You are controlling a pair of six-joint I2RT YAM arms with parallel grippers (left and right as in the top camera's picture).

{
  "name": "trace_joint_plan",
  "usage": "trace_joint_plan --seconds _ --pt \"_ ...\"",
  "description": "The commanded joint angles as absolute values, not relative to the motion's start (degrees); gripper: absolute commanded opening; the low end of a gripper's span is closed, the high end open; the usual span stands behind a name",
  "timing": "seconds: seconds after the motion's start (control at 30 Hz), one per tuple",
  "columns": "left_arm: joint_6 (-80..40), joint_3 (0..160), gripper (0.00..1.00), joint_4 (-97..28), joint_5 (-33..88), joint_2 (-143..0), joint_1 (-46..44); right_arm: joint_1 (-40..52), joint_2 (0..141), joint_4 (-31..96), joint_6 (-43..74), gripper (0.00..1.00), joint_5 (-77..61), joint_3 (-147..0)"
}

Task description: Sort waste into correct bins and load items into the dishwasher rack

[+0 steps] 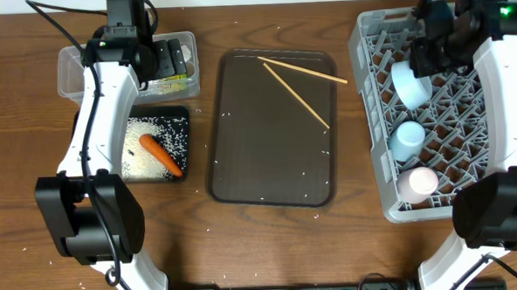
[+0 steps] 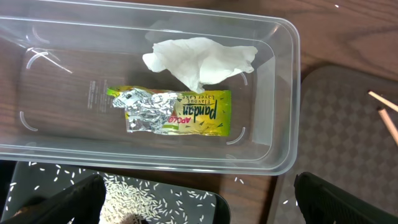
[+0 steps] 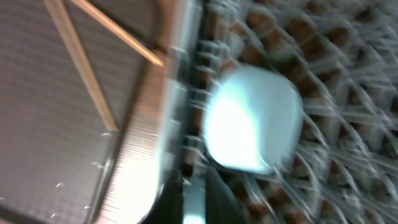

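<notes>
My left gripper point(image 2: 199, 202) is open and empty, over the near wall of the clear tub point(image 1: 80, 70). The tub point(image 2: 283, 93) holds the crumpled white tissue point(image 2: 199, 59) and the green-yellow foil wrapper point(image 2: 177, 112). The black tray point(image 1: 180, 113) holds rice grains point(image 1: 153, 132) and the orange carrot point(image 1: 161, 154). The grey rack point(image 1: 370, 88) holds a small light-blue bowl point(image 1: 411, 84), a light-blue cup point(image 1: 409, 140) and a white-pink cup point(image 1: 417, 183). My right gripper point(image 3: 202, 199) hovers beside the bowl point(image 3: 252, 121), blurred, fingers close together with nothing held. Two chopsticks point(image 1: 300, 86) lie on the brown serving tray. The large blue bowl and the brown lump are out of view.
The brown serving tray point(image 1: 268, 153) lies between the bins and the rack. Stray rice grains dot the table point(image 1: 201, 226) and the tray. The rack's upright pegs are below the right gripper.
</notes>
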State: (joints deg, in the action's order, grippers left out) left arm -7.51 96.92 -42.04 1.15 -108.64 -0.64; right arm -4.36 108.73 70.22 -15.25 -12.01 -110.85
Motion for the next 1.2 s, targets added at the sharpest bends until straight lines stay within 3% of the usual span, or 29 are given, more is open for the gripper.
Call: trace_joint_plan --seconds 0.0,0.07,0.2,0.4,0.63,0.9,1.0,1.1,1.17 --pt "-7.79 96.88 0.98 -42.19 1.28 -108.25 -0.71 -0.51 109.01 68.45 -20.03 0.24 -21.02 -110.45" --pt "-7.79 96.88 0.98 -42.19 1.28 -108.25 -0.71 2.72 109.43 66.5 -20.14 0.44 -21.02 -110.13" --pt "-7.79 96.88 0.98 -42.19 1.28 -108.25 -0.71 9.32 111.61 62.87 -20.25 0.61 -19.99 -109.03" --pt "-7.79 96.88 0.98 -42.19 1.28 -108.25 -0.71 17.26 120.36 59.27 -18.96 0.69 -11.42 -108.64" --pt "-7.79 96.88 0.98 -42.19 1.28 -108.25 -0.71 21.47 131.66 55.9 -13.28 0.31 -2.55 -108.64" --pt "-7.79 96.88 0.98 -42.19 1.28 -108.25 -0.71 21.82 137.82 55.7 -10.7 0.28 -2.35 -108.64" --pt "-7.79 96.88 0.98 -42.19 1.28 -108.25 -0.71 21.82 138.8 56.16 -10.66 0.19 -2.35 -108.62" --pt "-7.79 96.88 0.98 -42.19 1.28 -108.25 -0.71 21.82 139.2 56.53 -9.69 0.01 -2.26 -108.51" --pt "-7.79 96.88 0.98 -42.19 1.28 -108.25 -0.71 21.82 139.17 56.49 -8.23 0.01 -2.33 -108.57"
